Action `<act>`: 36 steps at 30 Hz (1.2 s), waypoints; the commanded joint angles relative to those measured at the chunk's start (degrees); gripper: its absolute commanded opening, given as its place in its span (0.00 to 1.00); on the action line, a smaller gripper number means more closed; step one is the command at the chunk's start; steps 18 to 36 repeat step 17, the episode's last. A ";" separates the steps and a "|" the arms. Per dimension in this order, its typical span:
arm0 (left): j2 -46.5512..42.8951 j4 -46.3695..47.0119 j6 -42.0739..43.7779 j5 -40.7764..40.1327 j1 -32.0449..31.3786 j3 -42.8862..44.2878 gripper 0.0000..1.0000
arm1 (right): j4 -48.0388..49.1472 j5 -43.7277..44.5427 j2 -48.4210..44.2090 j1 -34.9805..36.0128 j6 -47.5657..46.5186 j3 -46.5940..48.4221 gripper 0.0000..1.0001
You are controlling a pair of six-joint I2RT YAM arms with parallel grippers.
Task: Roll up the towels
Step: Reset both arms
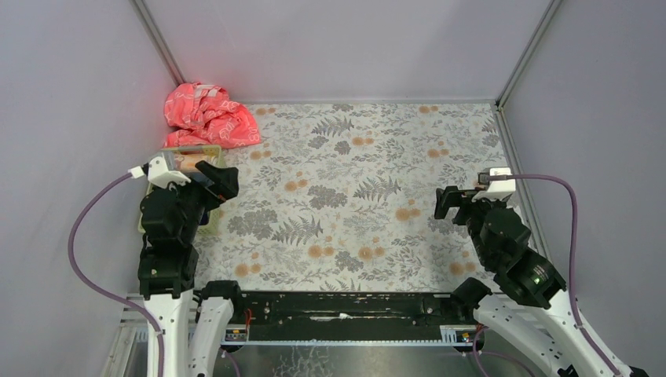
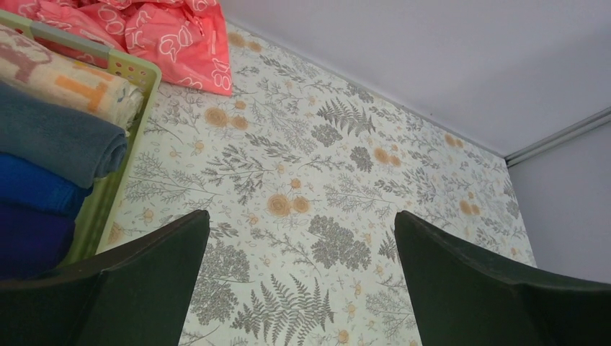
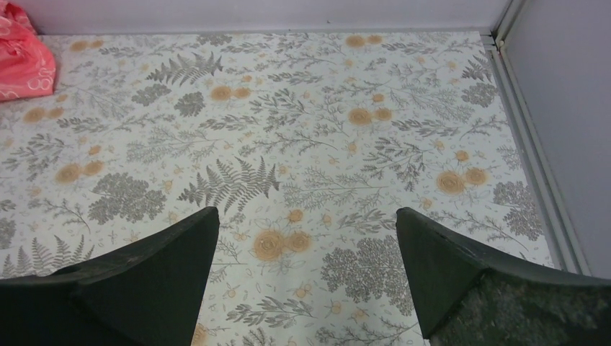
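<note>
A green basket (image 2: 141,78) at the table's left edge holds rolled towels side by side: a cream printed one (image 2: 68,81), a grey-blue one (image 2: 58,140), a blue one (image 2: 32,189) and a dark purple-blue one (image 2: 29,238). In the top view the basket (image 1: 206,149) lies mostly under my left arm. My left gripper (image 1: 224,182) hovers just right of the basket, open and empty (image 2: 302,223). My right gripper (image 1: 446,203) hovers over the right side of the floral covering, open and empty (image 3: 306,223).
A crumpled pink-red cloth with white print (image 1: 208,115) lies in the back left corner, behind the basket; it also shows in the left wrist view (image 2: 158,32) and the right wrist view (image 3: 21,61). The floral covering (image 1: 353,196) is bounded by grey walls on three sides.
</note>
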 commanded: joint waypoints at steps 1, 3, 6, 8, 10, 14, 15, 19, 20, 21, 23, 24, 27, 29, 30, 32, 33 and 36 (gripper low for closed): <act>-1.29 -5.51 3.10 -1.33 -0.32 1.71 1.00 | -0.83 2.71 -2.28 -0.23 0.48 -1.55 0.99; -1.57 -6.41 3.09 -1.39 -0.26 1.36 1.00 | -0.89 3.12 -3.11 -0.22 0.36 -1.60 0.99; -1.57 -7.09 1.92 -1.98 -0.30 0.84 1.00 | -1.26 4.08 -4.12 -0.22 0.72 -1.71 0.99; -1.36 -7.29 1.04 -3.02 -0.26 0.75 1.00 | -0.96 4.15 -4.68 -0.23 0.60 -1.85 0.99; -1.13 -7.29 0.99 -3.00 -0.22 0.90 1.00 | -0.87 4.19 -5.11 -0.22 0.33 -1.94 0.99; -0.93 -7.34 0.96 -3.49 -0.26 1.15 1.00 | -0.73 4.28 -5.23 -0.24 -0.32 -2.12 0.99; -0.90 -7.38 0.92 -3.69 -0.30 0.98 1.00 | -0.72 4.30 -5.19 -0.23 -0.34 -2.12 0.99; -0.90 -7.46 0.67 -3.93 -0.28 0.82 1.00 | -0.65 4.45 -5.15 -0.22 -0.33 -2.03 0.99; -0.90 -7.46 0.67 -3.93 -0.28 0.82 1.00 | -0.65 4.45 -5.15 -0.22 -0.33 -2.03 0.99; -0.90 -7.46 0.67 -3.93 -0.28 0.82 1.00 | -0.65 4.45 -5.15 -0.22 -0.33 -2.03 0.99; -0.90 -7.46 0.67 -3.93 -0.28 0.82 1.00 | -0.65 4.45 -5.15 -0.22 -0.33 -2.03 0.99; -0.90 -7.46 0.67 -3.93 -0.28 0.82 1.00 | -0.65 4.45 -5.15 -0.22 -0.33 -2.03 0.99; -0.90 -7.46 0.67 -3.93 -0.28 0.82 1.00 | -0.65 4.45 -5.15 -0.22 -0.33 -2.03 0.99; -0.90 -7.46 0.67 -3.93 -0.28 0.82 1.00 | -0.65 4.45 -5.15 -0.22 -0.33 -2.03 0.99; -0.90 -7.46 0.67 -3.93 -0.28 0.82 1.00 | -0.65 4.45 -5.15 -0.22 -0.33 -2.03 0.99; -0.90 -7.46 0.67 -3.93 -0.28 0.82 1.00 | -0.65 4.45 -5.15 -0.22 -0.33 -2.03 0.99; -0.90 -7.46 0.67 -3.93 -0.28 0.82 1.00 | -0.65 4.45 -5.15 -0.22 -0.33 -2.03 0.99; -0.90 -7.46 0.67 -3.93 -0.28 0.82 1.00 | -0.65 4.45 -5.15 -0.22 -0.33 -2.03 0.99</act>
